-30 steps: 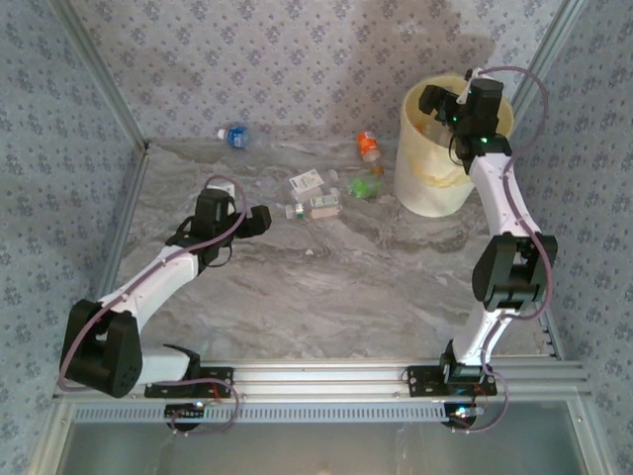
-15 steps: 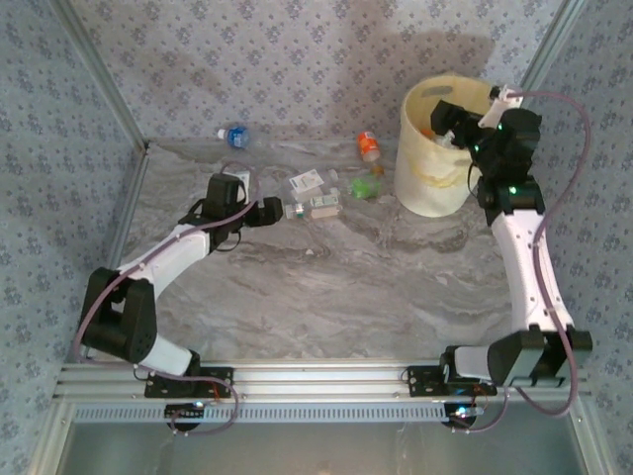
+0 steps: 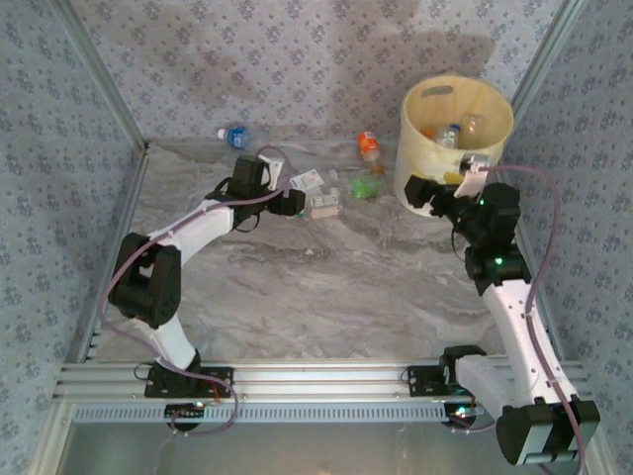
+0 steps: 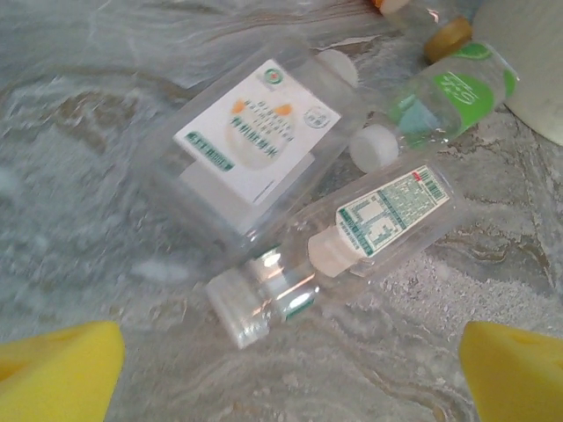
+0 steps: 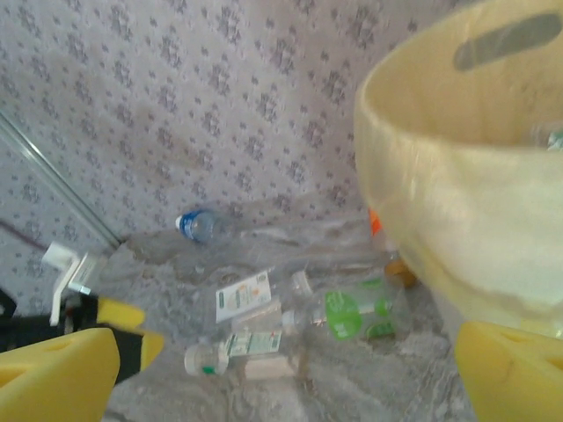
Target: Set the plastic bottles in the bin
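Observation:
My left gripper (image 3: pixel 295 204) is open and low over the table, its yellow fingertips (image 4: pixel 54 371) wide apart just short of a slim clear bottle (image 4: pixel 352 237) lying on its side. Beside that lie a flat white-labelled bottle (image 4: pixel 255 141) and a green-labelled bottle (image 4: pixel 457 88). An orange bottle (image 3: pixel 368 145) and a blue bottle (image 3: pixel 234 136) lie farther back. The cream bin (image 3: pixel 455 139) stands at the back right with several bottles (image 3: pixel 450 134) inside. My right gripper (image 3: pixel 420 190) hangs open and empty in front of the bin's near wall (image 5: pixel 475 202), facing the bottles on the table (image 5: pixel 347 315).
Patterned walls close in the back and both sides, with metal frame posts (image 3: pixel 114 94) at the corners. The marble tabletop (image 3: pixel 326 297) lies open between the arms and the bottles. The left gripper's yellow finger (image 5: pixel 123 312) appears at the left of the right wrist view.
The left arm has reached forward and right up to the bottle cluster. The right arm has drawn back from over the bin and is now in front of it.

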Robot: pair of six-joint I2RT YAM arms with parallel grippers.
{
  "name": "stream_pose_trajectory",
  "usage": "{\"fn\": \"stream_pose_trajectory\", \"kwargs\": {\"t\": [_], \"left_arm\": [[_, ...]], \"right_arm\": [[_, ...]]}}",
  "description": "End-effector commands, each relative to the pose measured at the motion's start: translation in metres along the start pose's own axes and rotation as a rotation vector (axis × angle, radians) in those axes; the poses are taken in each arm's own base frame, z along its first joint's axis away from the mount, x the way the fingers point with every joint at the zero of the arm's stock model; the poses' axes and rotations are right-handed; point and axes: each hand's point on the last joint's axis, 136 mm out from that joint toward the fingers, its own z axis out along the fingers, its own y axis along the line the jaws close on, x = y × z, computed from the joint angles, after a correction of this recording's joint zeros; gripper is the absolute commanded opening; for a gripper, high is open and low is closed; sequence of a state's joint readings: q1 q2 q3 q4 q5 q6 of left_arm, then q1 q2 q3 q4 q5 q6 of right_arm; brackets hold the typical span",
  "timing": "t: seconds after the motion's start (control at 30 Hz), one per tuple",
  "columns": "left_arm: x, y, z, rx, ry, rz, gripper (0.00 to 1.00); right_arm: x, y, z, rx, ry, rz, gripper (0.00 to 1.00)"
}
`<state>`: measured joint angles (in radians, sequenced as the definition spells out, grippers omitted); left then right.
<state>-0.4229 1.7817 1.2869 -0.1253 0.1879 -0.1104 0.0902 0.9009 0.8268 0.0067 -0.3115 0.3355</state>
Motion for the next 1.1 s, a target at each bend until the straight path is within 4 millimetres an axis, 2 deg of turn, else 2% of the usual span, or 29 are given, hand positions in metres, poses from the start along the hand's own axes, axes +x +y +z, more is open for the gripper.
{"fn": "stream_pose_trajectory", "kwargs": {"t": [0.0,0.07,0.2,0.4,0.57,0.8,0.93,1.0,1.07], "left_arm": [[-0.008,-0.005,0.014,0.045,0.032,0.150,0.98],[-0.007,-0.008,0.024,0.070,0.069,0.195,0.98],[0.000,-0.012,0.041,0.117,0.137,0.208,0.98],[-0.002,-0.064,0.062,0.193,0.137,0.401,0.98],[0.013,-0.059,0.091,0.168,0.276,0.413,0.98],[0.042,-0.077,0.085,0.217,0.371,0.449,0.97],[0.050,-0.099,0.068,0.303,0.375,0.428,0.97],[0.051,-0.098,0.066,0.283,0.348,0.428,0.97],[0.054,-0.083,0.073,0.187,0.345,0.430,0.98]], "right_arm": [[0.005,0.005,-0.001,-0.023,-0.029,0.028,1.00],[0.010,0.004,0.000,-0.020,-0.025,0.031,1.00],[0.001,0.005,-0.001,-0.008,-0.052,0.014,1.00],[-0.003,0.003,-0.002,0.008,-0.064,-0.006,1.00],[0.001,0.000,-0.007,0.028,-0.061,-0.008,1.00],[0.013,-0.007,-0.010,0.056,-0.034,-0.028,1.00],[0.014,-0.008,-0.009,0.058,-0.032,-0.035,1.00],[0.016,-0.009,-0.007,0.062,-0.030,-0.036,1.00],[0.017,-0.011,-0.006,0.067,-0.030,-0.035,1.00]]}}
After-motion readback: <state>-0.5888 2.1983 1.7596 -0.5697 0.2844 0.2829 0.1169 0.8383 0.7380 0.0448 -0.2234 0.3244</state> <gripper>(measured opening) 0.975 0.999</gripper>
